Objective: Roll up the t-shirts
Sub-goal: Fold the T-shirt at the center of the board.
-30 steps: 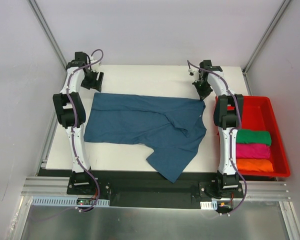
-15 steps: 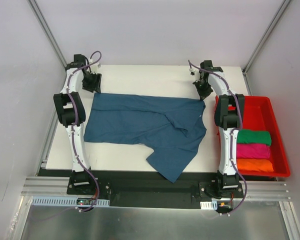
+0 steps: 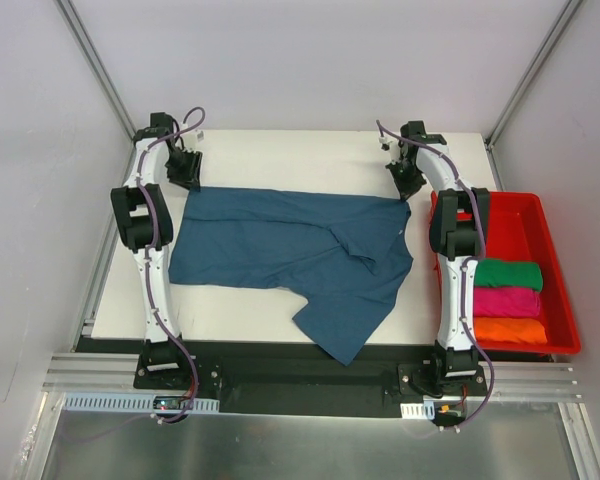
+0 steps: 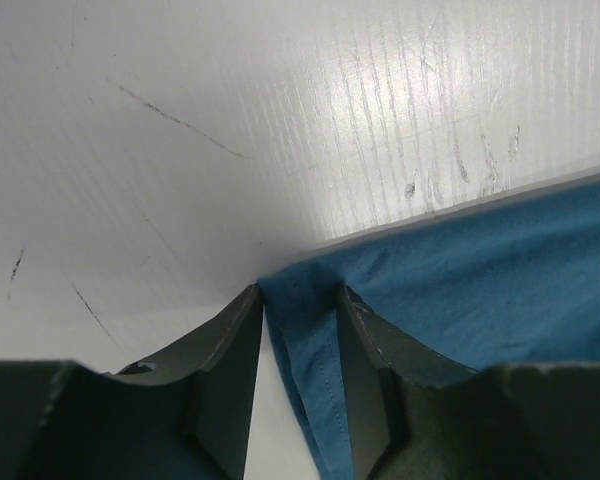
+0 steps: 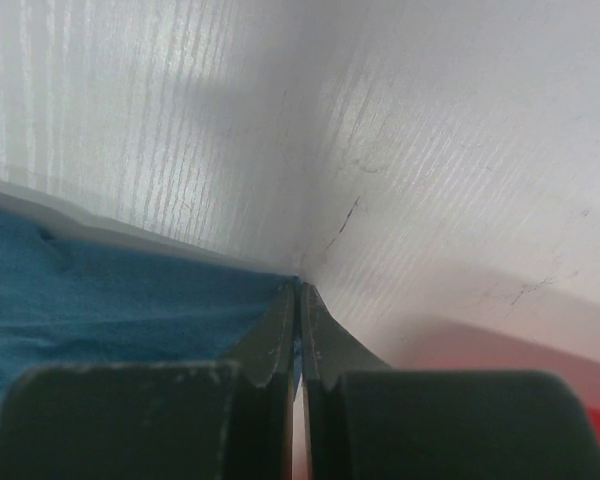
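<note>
Nearest the arm bases, a flap of the dark teal-blue t-shirt (image 3: 290, 250) droops over the near edge of the white table (image 3: 280, 150). The rest of it lies spread out, with some creases, between the two arms.

Just right of the table, a red tray (image 3: 550, 215) holds three rolled shirts in a row. The orange t-shirt (image 3: 508, 331) is closest, the magenta t-shirt (image 3: 508, 301) lies behind it, and the green t-shirt (image 3: 508, 273) is beyond that, each touching the next.

Farther back, both arms reach down to the spread shirt's far edge. The left gripper (image 3: 187, 172) is at its far left corner. Its fingers (image 4: 220, 350) stand partly spread, with a raised fold of blue cloth between them, and a sliver of table shows beside the fold.

The right gripper (image 3: 408, 185) is at the far right corner. Its jaws are pressed together, pinching a thin line of the blue hem.
</note>
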